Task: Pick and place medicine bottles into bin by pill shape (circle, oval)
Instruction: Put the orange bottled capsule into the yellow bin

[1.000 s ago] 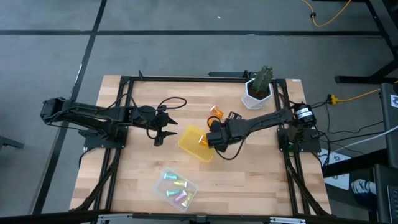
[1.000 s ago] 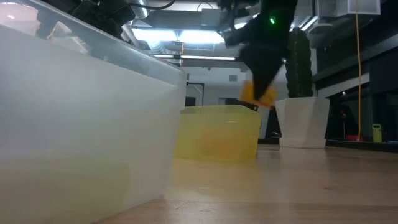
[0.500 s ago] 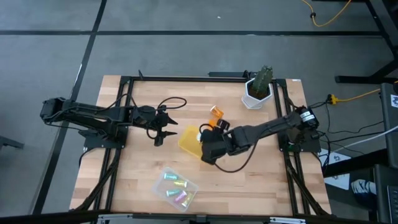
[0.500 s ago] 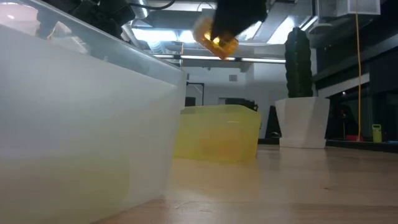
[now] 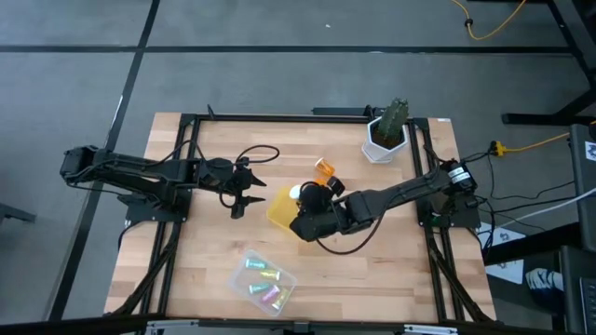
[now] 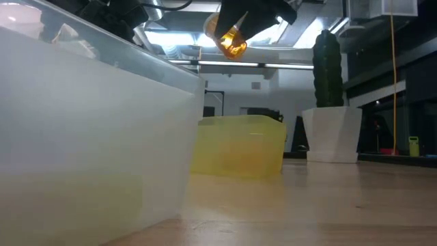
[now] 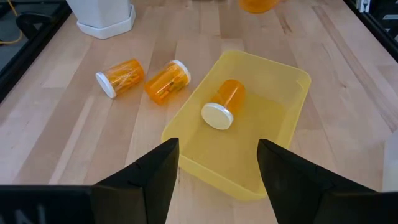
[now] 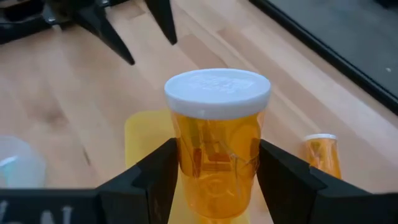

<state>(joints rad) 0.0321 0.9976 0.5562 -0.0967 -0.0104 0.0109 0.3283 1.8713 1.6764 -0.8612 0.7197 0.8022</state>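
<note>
My right gripper (image 5: 305, 207) is shut on a stubby orange bottle with a white cap (image 8: 217, 140), held high above the yellow bin (image 5: 279, 212); the bottle also shows in the low view (image 6: 229, 37). One orange bottle (image 7: 225, 101) lies on its side inside the yellow bin (image 7: 283, 106). Two more orange bottles (image 7: 121, 76) (image 7: 168, 79) lie on their sides on the table beyond the bin. My left gripper (image 5: 248, 193) is open and empty, left of the yellow bin. Pastel vials (image 5: 264, 281) lie in a clear bin (image 5: 240, 272) near the front. My right gripper pinches the orange bottle's body (image 8: 186, 155) between its two fingers, on opposite sides below the white cap (image 8: 217, 87). The bottle lies across the fingers with the cap end pointing up. It is tilted and lifted clear, above the yellow bin.
A white plant pot with a cactus (image 5: 386, 135) stands at the far right. The clear bin's wall (image 6: 89, 137) fills the low view's left. A black cable (image 5: 256, 154) loops in the air from my left gripper. Bare wood lies at the front right.
My right gripper has carried the orange bottle up and toward the table's left edge, from beside the yellow bin's right rim to high above the bin. The bottle has turned as it rose.
</note>
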